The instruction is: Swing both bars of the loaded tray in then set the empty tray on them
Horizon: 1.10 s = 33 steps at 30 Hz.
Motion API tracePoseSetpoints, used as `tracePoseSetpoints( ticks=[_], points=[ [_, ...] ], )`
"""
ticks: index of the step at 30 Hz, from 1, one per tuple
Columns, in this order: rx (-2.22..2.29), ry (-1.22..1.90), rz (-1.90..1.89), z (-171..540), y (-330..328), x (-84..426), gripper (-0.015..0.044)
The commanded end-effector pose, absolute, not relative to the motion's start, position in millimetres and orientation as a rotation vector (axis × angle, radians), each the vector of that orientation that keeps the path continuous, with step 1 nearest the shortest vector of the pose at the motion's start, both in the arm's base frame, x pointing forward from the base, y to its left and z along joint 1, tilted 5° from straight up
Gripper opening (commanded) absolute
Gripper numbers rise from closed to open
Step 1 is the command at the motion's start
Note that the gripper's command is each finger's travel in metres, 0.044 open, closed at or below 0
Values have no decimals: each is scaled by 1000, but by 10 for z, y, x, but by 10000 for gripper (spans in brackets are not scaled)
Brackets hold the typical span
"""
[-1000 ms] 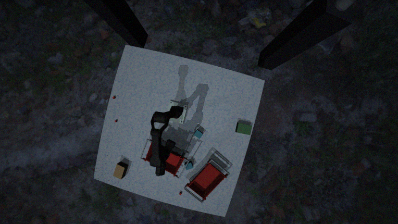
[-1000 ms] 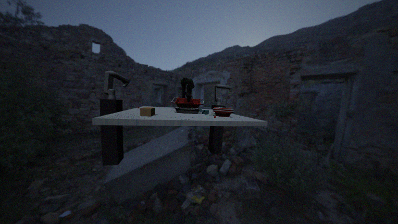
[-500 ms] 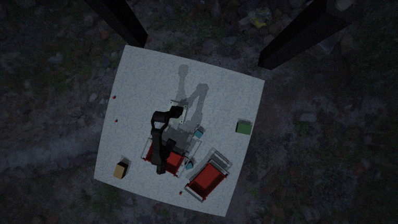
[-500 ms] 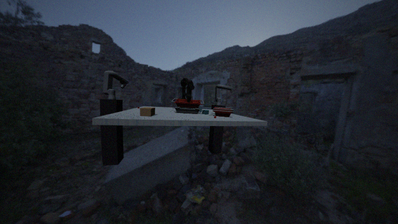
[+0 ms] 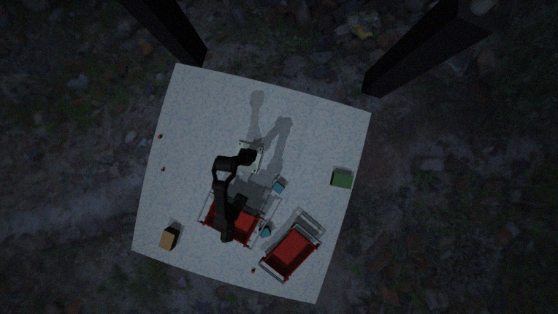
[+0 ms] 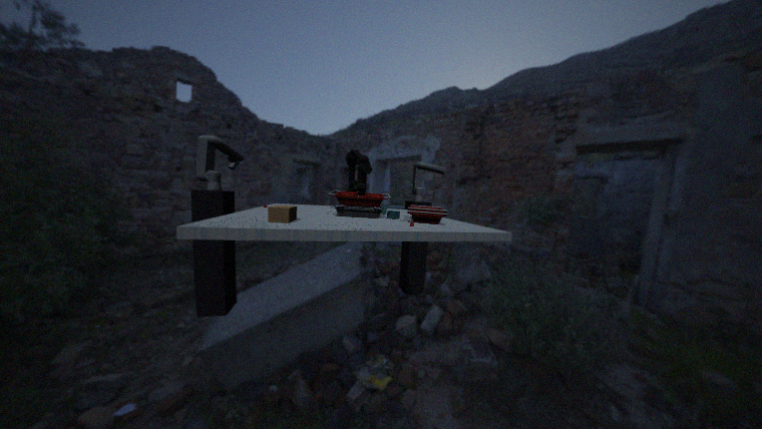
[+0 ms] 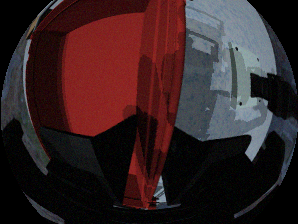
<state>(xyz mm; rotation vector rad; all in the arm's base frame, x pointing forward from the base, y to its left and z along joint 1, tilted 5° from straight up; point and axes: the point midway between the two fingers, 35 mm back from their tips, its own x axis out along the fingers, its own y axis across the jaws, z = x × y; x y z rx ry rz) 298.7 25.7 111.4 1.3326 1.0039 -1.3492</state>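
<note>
My gripper is shut on the near long wall of a red tray. This tray looks empty inside and roughly level, with wire bars out at its ends. Directly below it a grey tray stands on the table. In the exterior view the red tray's underside is right at the grey tray's top; whether they touch cannot be told. The grey tray's load is hidden, and its bars cannot be made out clearly.
A second red tray with wire bars stands to the right. Teal blocks lie beside the held tray. A green block and an orange block stand farther out. Small red pieces lie about.
</note>
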Motion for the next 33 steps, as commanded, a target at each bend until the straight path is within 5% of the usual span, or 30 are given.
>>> tracePoseSetpoints(
  ticks=[1, 21, 33],
  points=[
    [1329, 1012, -1363, 1066, 252, 2953, 0],
    [1329, 1012, -1363, 982, 248, 2941, 0],
    [1329, 1012, -1363, 982, 248, 2941, 176]
  ],
)
